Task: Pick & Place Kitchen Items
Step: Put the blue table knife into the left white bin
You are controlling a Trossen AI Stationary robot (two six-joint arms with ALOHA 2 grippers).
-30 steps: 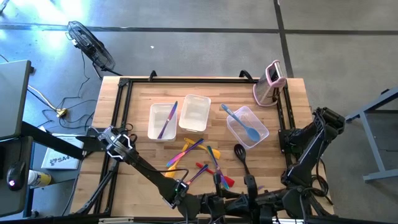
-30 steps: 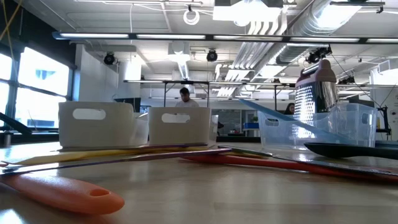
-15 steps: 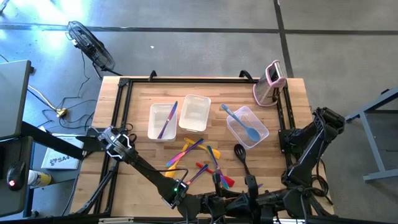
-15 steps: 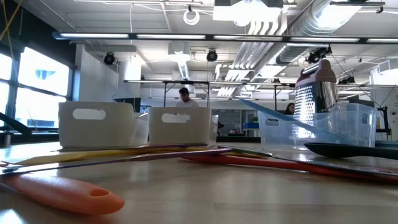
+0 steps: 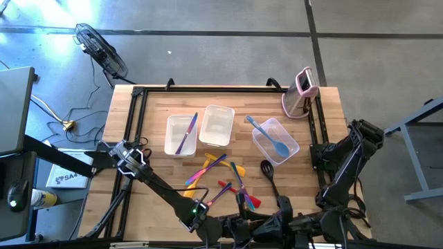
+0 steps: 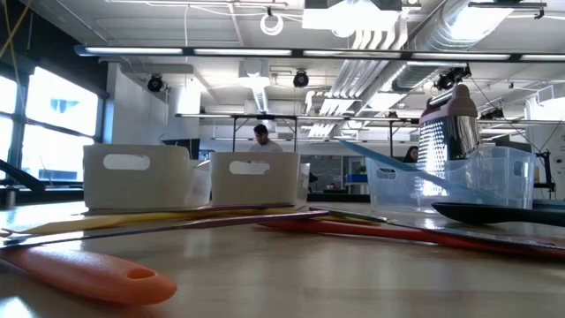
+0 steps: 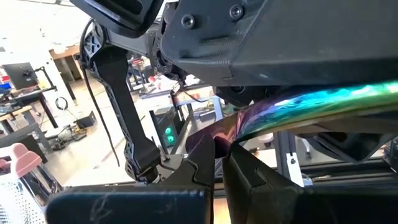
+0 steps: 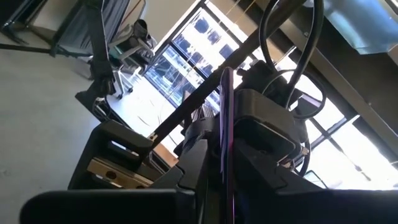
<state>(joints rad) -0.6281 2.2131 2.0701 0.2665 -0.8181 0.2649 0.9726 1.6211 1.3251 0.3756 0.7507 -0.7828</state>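
Wooden surface [image 5: 156,173] holds three tubs: a purple utensil [image 5: 186,133] lies in the leftmost, a light blue spoon [image 5: 271,138] in the rightmost. Colourful utensils [image 5: 214,176] are scattered near the front edge. Left claw [image 7: 219,163] is pressed together on an iridescent handle [image 7: 298,106]; right claw [image 8: 225,180] is slightly open around a thin purple strip [image 8: 226,112].

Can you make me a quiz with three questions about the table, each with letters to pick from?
1. Where is the light blue spoon?
A in the right tub
B on the floor
C on the bare wood

2. How many tubs stand on the table?
A one
B three
C five

3. The middle tub is:
A empty
B full of spoons
C upside down

Answers:
1 A, the spoon's bowl lies inside that tub.
2 B, there is a left tub, a middle one and a right one.
3 A, only its bare bottom shows.
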